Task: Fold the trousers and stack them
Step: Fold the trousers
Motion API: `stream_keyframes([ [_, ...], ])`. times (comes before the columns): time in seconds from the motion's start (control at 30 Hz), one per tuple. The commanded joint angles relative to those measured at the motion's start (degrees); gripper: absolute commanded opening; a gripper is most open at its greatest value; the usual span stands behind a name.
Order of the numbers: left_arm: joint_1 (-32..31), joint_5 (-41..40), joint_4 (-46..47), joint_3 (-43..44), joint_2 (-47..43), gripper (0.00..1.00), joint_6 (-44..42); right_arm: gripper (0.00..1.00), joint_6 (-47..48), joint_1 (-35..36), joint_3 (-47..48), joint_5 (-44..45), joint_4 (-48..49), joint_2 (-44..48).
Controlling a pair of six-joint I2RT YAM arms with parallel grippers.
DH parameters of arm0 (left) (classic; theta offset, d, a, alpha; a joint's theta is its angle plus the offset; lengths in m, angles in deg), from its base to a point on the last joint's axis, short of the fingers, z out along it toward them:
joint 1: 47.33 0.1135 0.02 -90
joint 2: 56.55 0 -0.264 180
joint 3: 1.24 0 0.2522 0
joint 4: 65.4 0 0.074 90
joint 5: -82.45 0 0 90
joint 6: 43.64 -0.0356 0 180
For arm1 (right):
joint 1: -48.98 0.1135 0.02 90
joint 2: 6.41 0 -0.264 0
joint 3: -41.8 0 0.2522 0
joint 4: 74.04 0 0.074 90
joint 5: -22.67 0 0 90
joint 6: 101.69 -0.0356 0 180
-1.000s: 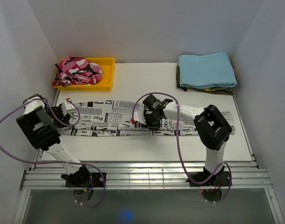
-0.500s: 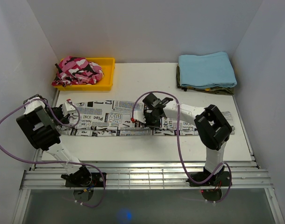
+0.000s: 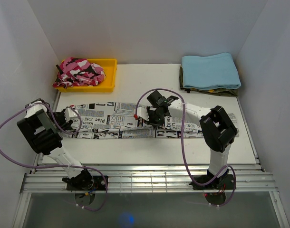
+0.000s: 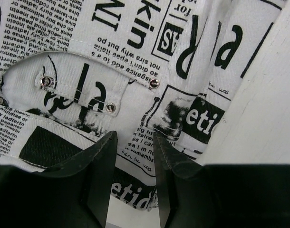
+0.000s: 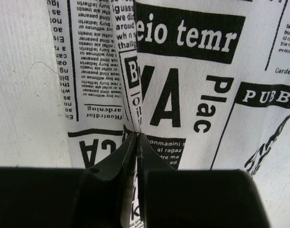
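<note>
The trousers (image 3: 111, 124), white with black newspaper print, lie stretched left to right across the middle of the table. My left gripper (image 3: 68, 121) is at their left end. In the left wrist view it (image 4: 134, 142) is open, its jaws astride the edge of the waistband (image 4: 111, 57) near the rivets. My right gripper (image 3: 150, 118) is at the middle of the trousers. In the right wrist view it (image 5: 137, 137) is shut on a pinched ridge of the printed fabric (image 5: 197, 71). The right arm hides part of the legs.
A yellow tray (image 3: 110, 76) holding a pink camouflage garment (image 3: 78, 72) stands at the back left. A folded light blue cloth (image 3: 210, 70) lies on a dark garment at the back right. White walls close in both sides.
My right gripper has moved a little away from me with the pinched fabric. My left gripper has hardly moved at the waistband.
</note>
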Motion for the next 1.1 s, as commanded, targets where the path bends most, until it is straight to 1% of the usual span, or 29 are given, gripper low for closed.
stream_keyframes([
  [0.0, -0.66, 1.29, 0.91, -0.62, -2.47, 0.47, -3.65, 0.08, -1.11, -0.13, 2.52, -1.20, -0.61, 2.45],
  [0.17, -1.71, 0.24, 1.26, 0.87, -0.36, 0.48, -3.12, 0.08, -1.11, -0.13, 2.35, -1.82, -1.22, 2.19],
  [0.2, -2.06, -0.20, 1.00, 0.79, -0.44, 0.48, -4.34, 0.08, -1.11, -0.13, 2.44, -1.73, -1.40, 2.01],
  [0.3, -2.15, 0.23, -0.40, 1.22, -1.49, 0.48, -5.15, 0.08, -0.76, -0.22, 2.79, -1.38, -2.01, 1.66],
  [0.4, -2.07, 0.32, -4.80, 3.07, -1.93, 0.47, -6.11, 0.08, -0.67, -0.40, 2.79, -1.12, -1.93, 1.40],
  [0.57, -2.07, 1.03, -6.99, 2.28, -5.54, 0.47, -8.57, 0.08, -0.58, -0.75, 2.88, -1.47, -1.66, 0.52],
  [0.7, -2.07, -0.81, -8.32, 1.23, -6.68, 0.48, -10.07, 0.08, -0.67, -0.92, 3.14, -1.38, -1.66, 0.34],
  [0.8, -2.07, -2.84, -7.62, -0.53, -6.51, 0.48, -10.07, 0.08, -0.67, -1.10, 3.14, -1.73, -1.75, 0.52],
  [1.07, -2.33, -2.40, -3.32, -2.55, -3.70, 0.51, -8.31, 0.08, -0.93, -1.28, 2.97, -2.26, -2.10, 0.69],
])
